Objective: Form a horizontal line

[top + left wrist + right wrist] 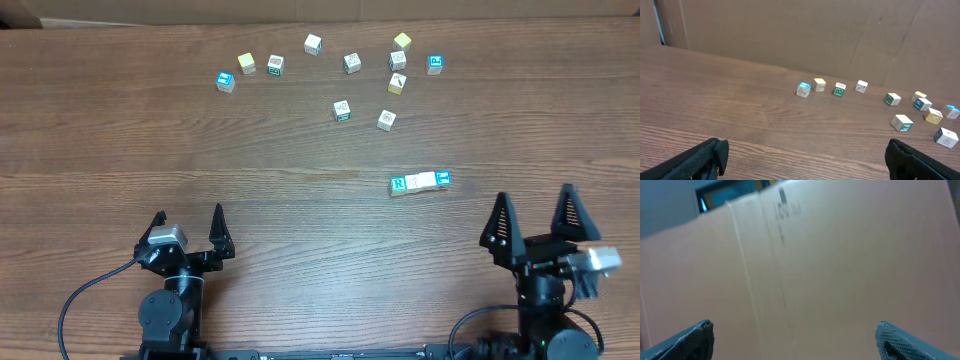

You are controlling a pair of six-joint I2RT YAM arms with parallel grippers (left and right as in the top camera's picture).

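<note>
The horizontal line point(420, 182) is a short row of four touching cubes right of the table's middle: a green "R" face, two cream ones, then a blue picture face. My right gripper point(535, 195) stands open near the front edge, to the right of the row and nearer than it, holding nothing. My left gripper point(189, 214) stands open at the front left, far from the row. In the left wrist view the left gripper point(806, 148) is wide open over bare wood. The right gripper point(794, 327) faces only brown cardboard, so the row is hidden there.
Several loose cubes point(342, 110) lie scattered across the back of the table, from a blue one point(225, 81) at the left to another blue one point(435, 64) at the right. The same cubes point(839, 89) stand before a cardboard wall point(790, 35).
</note>
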